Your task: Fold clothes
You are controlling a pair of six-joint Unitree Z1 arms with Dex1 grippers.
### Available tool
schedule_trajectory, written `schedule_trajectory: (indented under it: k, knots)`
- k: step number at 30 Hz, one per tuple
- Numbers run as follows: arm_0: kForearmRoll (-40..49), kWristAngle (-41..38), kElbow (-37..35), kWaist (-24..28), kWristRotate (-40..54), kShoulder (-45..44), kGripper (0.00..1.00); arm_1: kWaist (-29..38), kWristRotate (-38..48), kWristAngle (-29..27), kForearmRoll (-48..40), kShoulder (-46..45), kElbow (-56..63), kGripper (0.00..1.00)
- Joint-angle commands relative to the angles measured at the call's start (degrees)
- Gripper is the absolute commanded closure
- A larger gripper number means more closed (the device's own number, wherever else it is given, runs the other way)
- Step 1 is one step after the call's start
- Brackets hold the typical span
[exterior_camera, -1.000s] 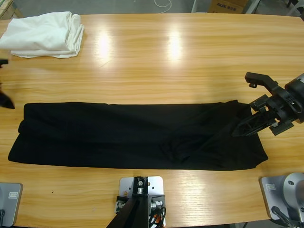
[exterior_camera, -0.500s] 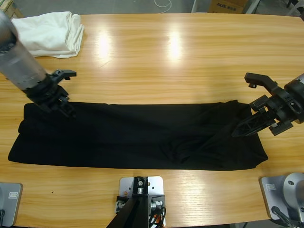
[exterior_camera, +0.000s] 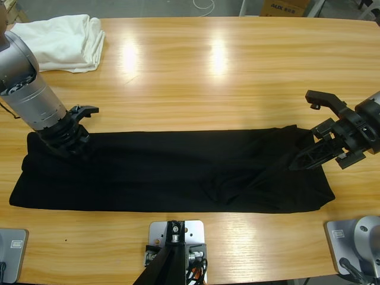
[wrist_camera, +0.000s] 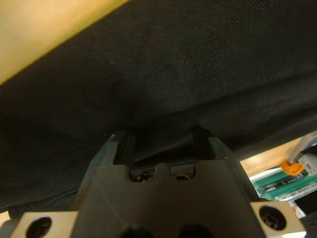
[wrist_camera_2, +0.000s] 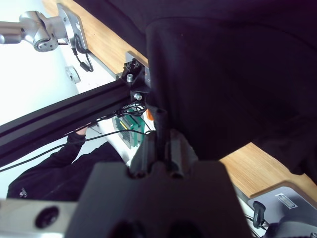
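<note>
The clothes (exterior_camera: 178,172), a black shirt folded into a long strip, lie across the near half of the table. My left gripper (exterior_camera: 76,142) presses down on the strip's far left corner. In the left wrist view, my left gripper (wrist_camera: 161,141) has its jaws spread wide, with a ridge of the black cloth (wrist_camera: 173,59) between them. My right gripper (exterior_camera: 303,160) is at the strip's right end. The right wrist view shows my right gripper (wrist_camera_2: 159,134) with its jaws close together, pinching the dark fabric (wrist_camera_2: 237,74).
A folded white cloth (exterior_camera: 59,41) sits at the table's far left corner, just behind the left arm. Bare wood (exterior_camera: 208,77) stretches behind the shirt. A cardboard box (exterior_camera: 284,7) stands beyond the far edge. A person's dark sleeve (wrist_camera_2: 49,168) shows past the table.
The left arm swung in from the left edge and settled its gripper on the shirt's far left corner, nudging that end slightly. The right gripper has held still.
</note>
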Motion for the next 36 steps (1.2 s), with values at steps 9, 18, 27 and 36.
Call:
schedule_trajectory:
  k: [9, 18, 27, 36]
  knots:
    - [2.52, 6.50, -0.31, -1.23, -3.08, -7.99, 0.525, 0.60, 0.65, -0.62, -0.78, 0.94, 1.82, 1.000]
    - [0.27, 5.35, 3.70, -4.43, -6.60, -5.58, 1.000, 0.60, 0.68, -0.62, -0.95, 0.90, 1.90, 1.000]
    - [-6.22, 3.93, 7.55, -6.29, -10.10, -3.21, 1.000, 0.62, 0.68, -0.53, -1.13, 0.95, 1.99, 1.000]
    - [-6.27, 3.75, 9.04, -7.15, -11.19, -3.95, 1.000, 0.60, 0.68, -0.48, -1.13, 0.86, 1.99, 1.000]
